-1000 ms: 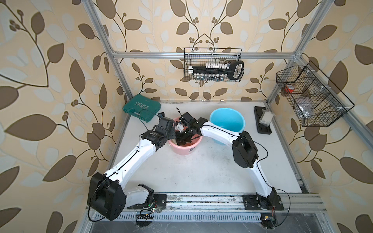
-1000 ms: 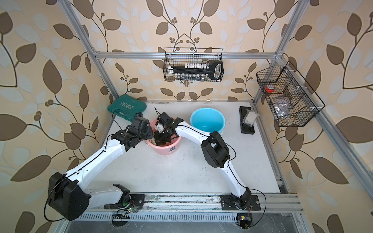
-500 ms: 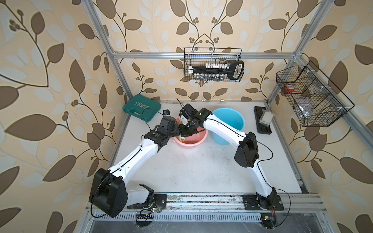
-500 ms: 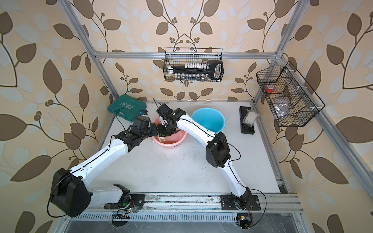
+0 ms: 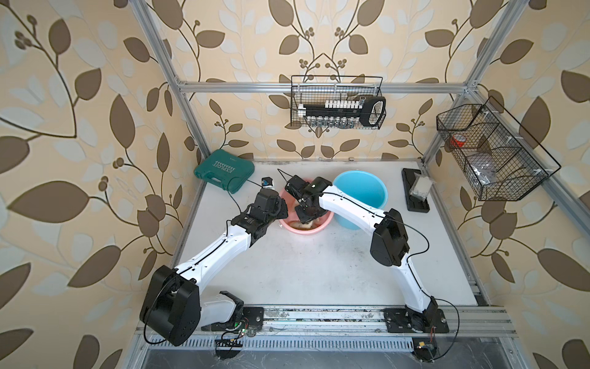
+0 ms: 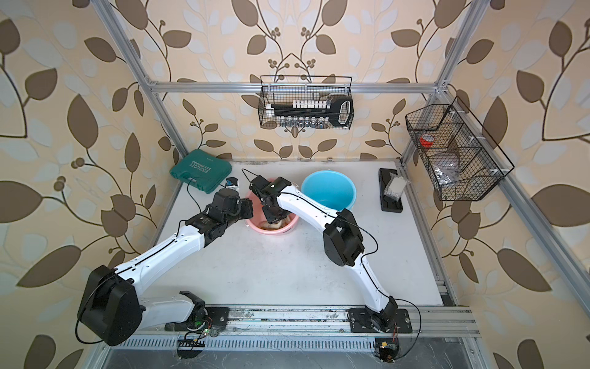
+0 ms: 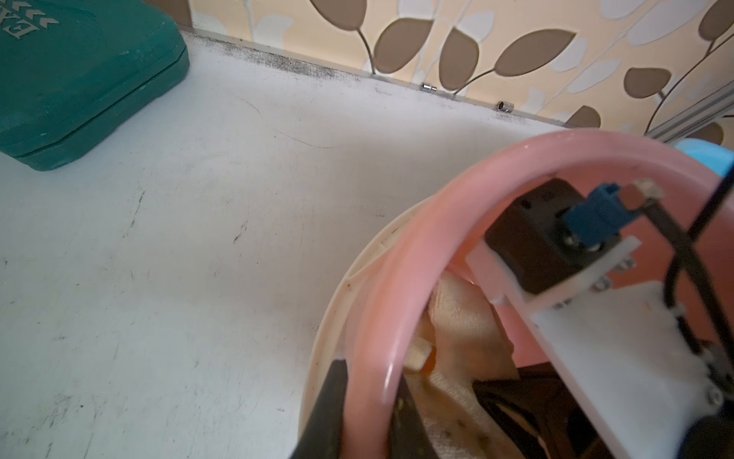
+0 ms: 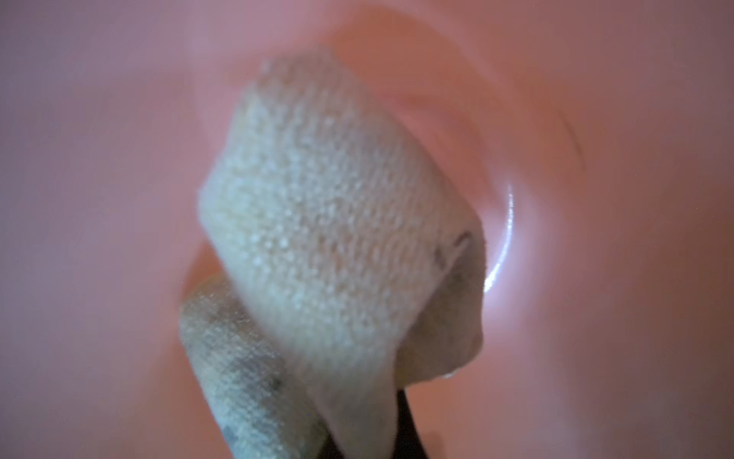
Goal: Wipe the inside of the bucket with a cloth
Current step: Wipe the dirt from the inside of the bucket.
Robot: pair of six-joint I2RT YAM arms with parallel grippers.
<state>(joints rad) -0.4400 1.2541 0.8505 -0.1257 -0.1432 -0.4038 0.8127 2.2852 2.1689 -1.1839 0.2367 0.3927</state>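
A pink bucket point(image 5: 308, 232) point(image 6: 271, 232) stands at the table's back middle, beside a blue one. My left gripper point(image 5: 281, 209) point(image 6: 249, 207) is shut on the bucket's left rim point(image 7: 437, 222), one finger outside point(image 7: 331, 401) and one inside. My right gripper point(image 5: 303, 215) point(image 6: 271, 217) reaches down into the bucket and is shut on the cloth point(image 5: 303, 225) point(image 6: 269, 225). This pale-yellow rag with dark specks point(image 8: 329, 222) point(image 7: 460, 318) bunches against the pink inner wall point(image 8: 99, 159). The cloth hides most of the right gripper's fingers point(image 8: 405, 429).
A blue bucket point(image 5: 360, 198) stands just right of the pink one, under my right forearm. A green tool case point(image 5: 225, 171) lies at the back left. A black tray with a white packet point(image 5: 415, 195) sits at the back right. Wire baskets point(image 5: 336, 102) point(image 5: 491, 153) hang on the walls.
The pink bucket has shifted a little back and to the right, with my left gripper on its rim. My right gripper has moved the cloth around inside it.
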